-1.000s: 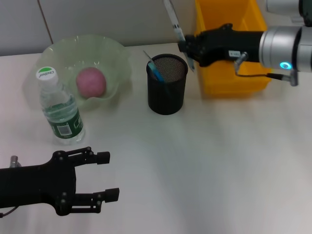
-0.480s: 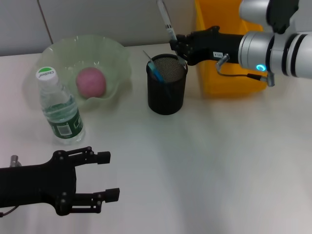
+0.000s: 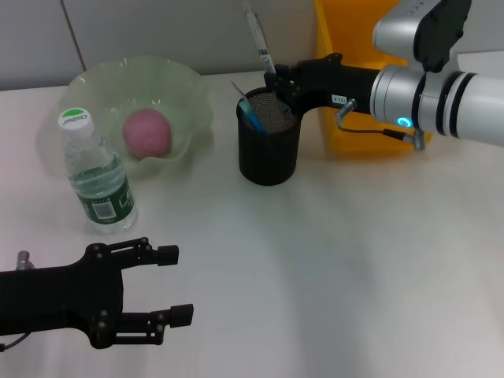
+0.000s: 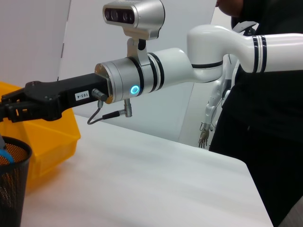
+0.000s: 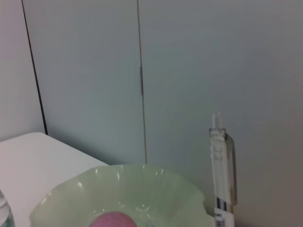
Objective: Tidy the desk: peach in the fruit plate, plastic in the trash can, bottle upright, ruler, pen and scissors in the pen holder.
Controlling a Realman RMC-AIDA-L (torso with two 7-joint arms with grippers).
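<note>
My right gripper point(image 3: 277, 82) is shut on a clear pen point(image 3: 257, 38), which stands almost upright with its lower end inside the black mesh pen holder point(image 3: 269, 150). A blue-handled item point(image 3: 252, 116) sticks out of the holder. In the right wrist view the pen point(image 5: 222, 163) rises in front of the wall. The pink peach point(image 3: 146, 131) lies in the green fruit plate point(image 3: 185, 90). Left of centre, the bottle point(image 3: 96, 177) stands upright with its green cap on. My left gripper point(image 3: 178, 285) rests open near the table's front left, holding nothing.
A yellow bin point(image 3: 353, 39) stands behind the right arm, at the back right. The left wrist view shows the right arm point(image 4: 137, 82) reaching over the holder point(image 4: 10, 182) and a person in black point(image 4: 265, 118) beyond the table.
The right gripper has carried the pen leftward from in front of the yellow bin and down into the pen holder. The left arm has not moved.
</note>
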